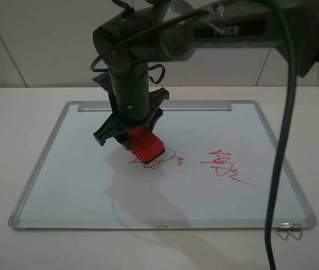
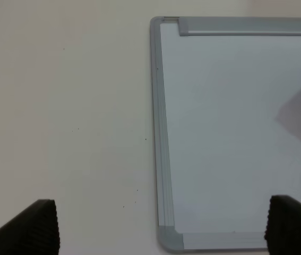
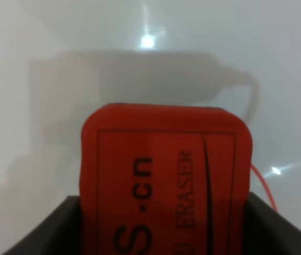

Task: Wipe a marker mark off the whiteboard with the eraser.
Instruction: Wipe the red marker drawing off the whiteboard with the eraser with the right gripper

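Observation:
The whiteboard lies flat on the table. My right gripper reaches across to its middle, shut on the red eraser, which is held in the air above the left part of the loopy red marker mark. Part of the mark is hidden under the eraser. In the right wrist view the eraser with its dark lettering fills the space between the black fingers, and a thin red line of the mark shows beside it. My left gripper hangs open over the whiteboard's corner, holding nothing.
A spiky red scribble with a long tail lies right of the mark. The silver tray bar runs along the far edge. Two wire clips lie off the board's near right corner. A black cable hangs at the right.

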`<state>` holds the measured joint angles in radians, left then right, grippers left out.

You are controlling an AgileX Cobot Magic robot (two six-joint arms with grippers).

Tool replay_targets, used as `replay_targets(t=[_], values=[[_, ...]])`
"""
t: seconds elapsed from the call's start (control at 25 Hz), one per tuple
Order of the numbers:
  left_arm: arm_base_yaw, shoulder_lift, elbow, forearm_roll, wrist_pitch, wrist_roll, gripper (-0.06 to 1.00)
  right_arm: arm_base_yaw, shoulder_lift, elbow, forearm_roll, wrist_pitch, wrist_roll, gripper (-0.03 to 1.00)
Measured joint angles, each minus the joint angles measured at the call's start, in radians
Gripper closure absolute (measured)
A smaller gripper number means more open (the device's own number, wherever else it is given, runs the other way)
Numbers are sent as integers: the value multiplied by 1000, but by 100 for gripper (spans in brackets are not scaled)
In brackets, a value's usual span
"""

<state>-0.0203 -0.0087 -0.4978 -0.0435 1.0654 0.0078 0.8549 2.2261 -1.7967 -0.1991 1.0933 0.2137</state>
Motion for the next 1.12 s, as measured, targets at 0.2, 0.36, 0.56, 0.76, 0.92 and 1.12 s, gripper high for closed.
replay_targets(t=[0.2, 0.36, 0.56, 0.76, 0.92, 1.12], values=[[0, 0, 0, 0, 0, 0, 17, 36, 9, 0, 27, -49, -2, 46], [0, 0, 0, 0, 0, 0, 17, 37, 46, 1, 35, -75, -3, 46], [0, 0, 0, 0, 0, 0, 17, 37, 81, 1, 42, -121, -3, 46], [0, 0, 0, 0, 0, 0, 17, 37, 136, 1, 43, -145, -3, 46], [0, 0, 0, 0, 0, 0, 17, 26, 138, 1, 49, -163, -3, 46], [0, 0, 0, 0, 0, 0, 17, -4, 144, -2, 66, -167, -3, 46]])
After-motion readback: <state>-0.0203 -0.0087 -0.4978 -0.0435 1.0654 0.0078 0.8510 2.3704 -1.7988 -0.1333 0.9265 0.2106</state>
